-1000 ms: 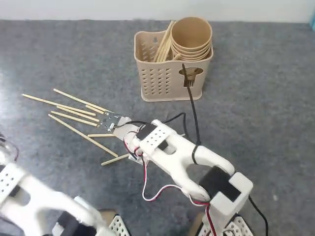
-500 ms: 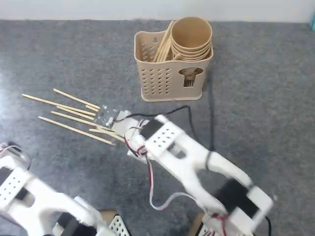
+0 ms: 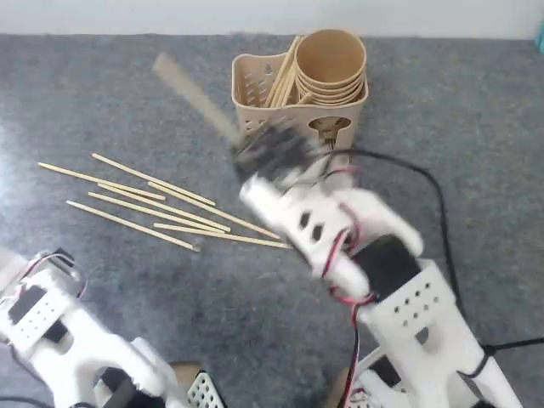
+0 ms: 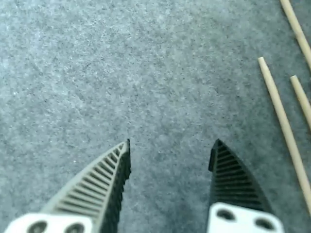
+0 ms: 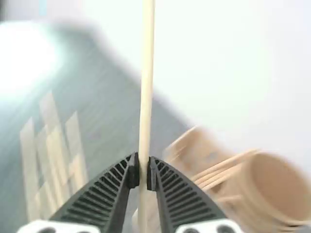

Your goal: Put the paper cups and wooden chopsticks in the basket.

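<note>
Chopstick (image 5: 146, 73): pinched near one end by the right gripper (image 5: 142, 157), jaws clamped hard on it, the long free end running straight out past the tips. That grip probably lets the free end lead into the basket (image 3: 248, 93). In the high view the stick is up off the table, slanting, near the basket's front-left side. It's too blurred to tell whether it touches the rim.

The basket holds the stacked paper cups (image 3: 331, 59) on one side, with the stowed chopsticks (image 3: 283, 72) leaning upright beside them. The stick side is the likely drop slot.

Loose chopsticks (image 3: 161, 208): several, flat and fanned on the grey mat (image 3: 467, 127), well apart from the basket.

Left gripper (image 4: 172, 143): low over bare mat, jaws spread and empty, a few stick ends just beside it. It is still moving, clear of the right arm's path.
</note>
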